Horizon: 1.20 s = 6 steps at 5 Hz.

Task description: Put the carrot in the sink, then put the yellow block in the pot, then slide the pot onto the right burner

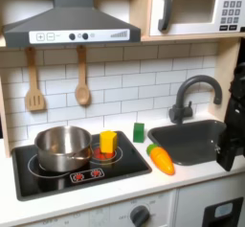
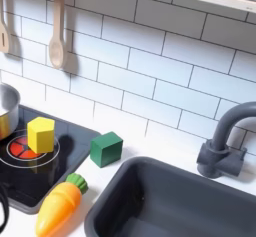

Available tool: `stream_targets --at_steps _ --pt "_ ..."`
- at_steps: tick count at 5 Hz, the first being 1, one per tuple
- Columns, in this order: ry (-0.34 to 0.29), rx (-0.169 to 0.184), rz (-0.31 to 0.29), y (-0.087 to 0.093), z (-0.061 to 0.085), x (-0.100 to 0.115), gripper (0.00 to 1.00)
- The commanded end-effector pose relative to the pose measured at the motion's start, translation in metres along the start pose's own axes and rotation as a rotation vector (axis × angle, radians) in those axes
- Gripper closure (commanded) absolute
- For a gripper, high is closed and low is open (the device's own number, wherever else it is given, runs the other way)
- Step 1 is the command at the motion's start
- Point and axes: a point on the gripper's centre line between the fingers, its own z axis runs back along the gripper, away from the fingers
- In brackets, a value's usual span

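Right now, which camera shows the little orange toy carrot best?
The second exterior view shows the small tapered orange toy carrot best: it is close and large, with its green stub clear, lying on the white counter beside the sink. In the first exterior view the carrot looks small and blurrier.

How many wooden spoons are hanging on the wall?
2. In the first exterior view, a slotted spatula hangs on the tiles at the left, above the pot, and a round spoon hangs just to its right. None seem hidden.
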Motion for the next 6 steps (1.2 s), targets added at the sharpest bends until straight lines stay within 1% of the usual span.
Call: stream_targets --at_steps 1,2,3,4,5,6 --pt "0.000 0.000 0.000 0.000 0.000 0.000 0.00" --pt "-0.031 -0.002 0.007 -0.004 -0.004 0.024 0.00" --pt "-0.013 -0.029 0.011 -0.008 -0.014 0.055 0.00" --pt "-0.014 -0.052 -0.008 -0.013 -0.020 0.086 0.00" --pt "-0.004 -0.041 -0.016 -0.010 -0.028 0.109 0.00" --pt "0.023 -0.039 0.010 0.004 -0.042 0.121 0.00"
